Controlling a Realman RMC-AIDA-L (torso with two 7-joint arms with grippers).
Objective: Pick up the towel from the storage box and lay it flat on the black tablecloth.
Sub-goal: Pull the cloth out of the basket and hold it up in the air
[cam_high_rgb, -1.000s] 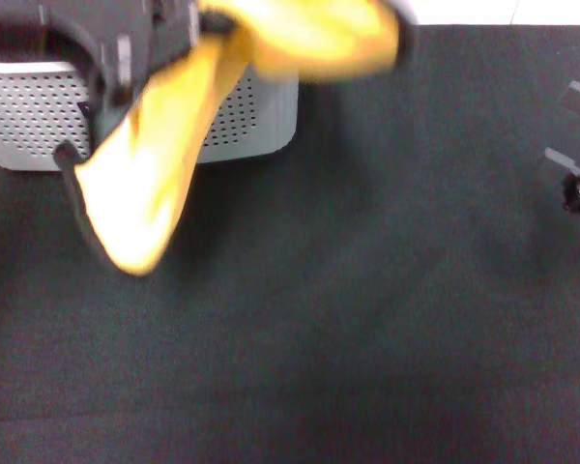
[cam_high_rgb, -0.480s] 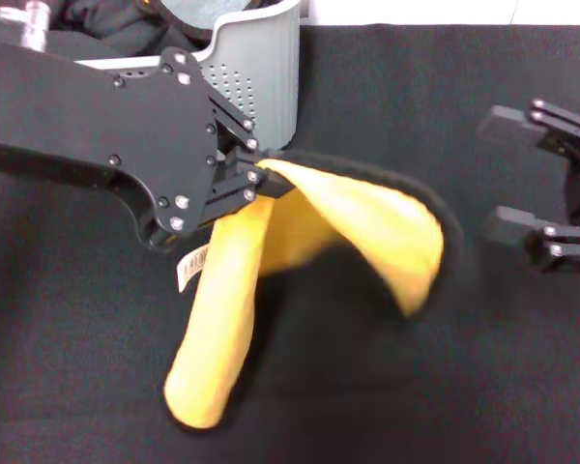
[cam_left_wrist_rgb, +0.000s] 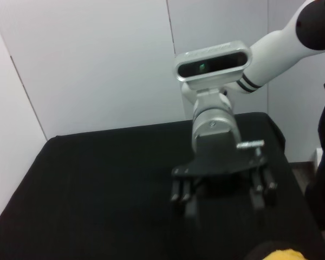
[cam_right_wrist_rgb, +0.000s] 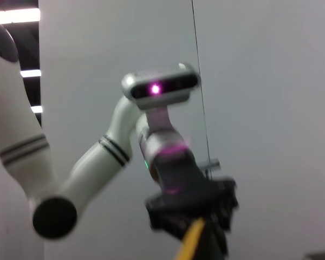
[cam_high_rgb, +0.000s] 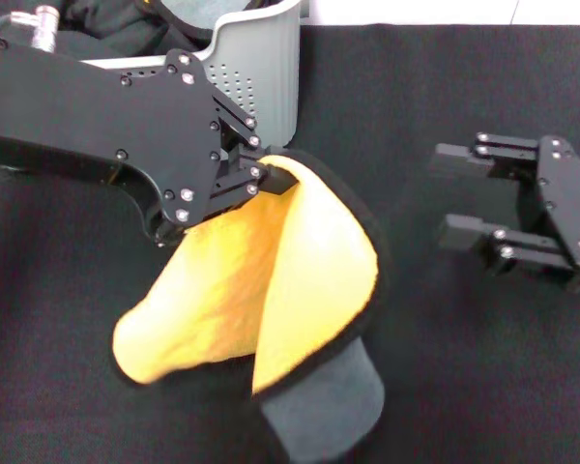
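In the head view my left gripper (cam_high_rgb: 271, 180) is shut on the black-trimmed edge of the towel (cam_high_rgb: 271, 290), just in front of the storage box (cam_high_rgb: 263, 82). The towel hangs from it over the black tablecloth (cam_high_rgb: 464, 387), yellow-orange face up, with its dark grey face curled up at the lower end. My right gripper (cam_high_rgb: 451, 193) is open and empty, level with the towel and to its right, fingers pointing at it. The left wrist view shows the right gripper (cam_left_wrist_rgb: 222, 192) and a scrap of the towel (cam_left_wrist_rgb: 281, 254). The right wrist view shows the left gripper (cam_right_wrist_rgb: 192, 216) holding the towel (cam_right_wrist_rgb: 190, 242).
The light grey storage box stands at the back left, partly behind my left arm, with dark cloths (cam_high_rgb: 106, 29) inside it. The tablecloth covers the whole table around the towel.
My left gripper carried the towel out of the box and down to the front. The towel has since swung open, showing its grey face. My right gripper moved left toward the towel.
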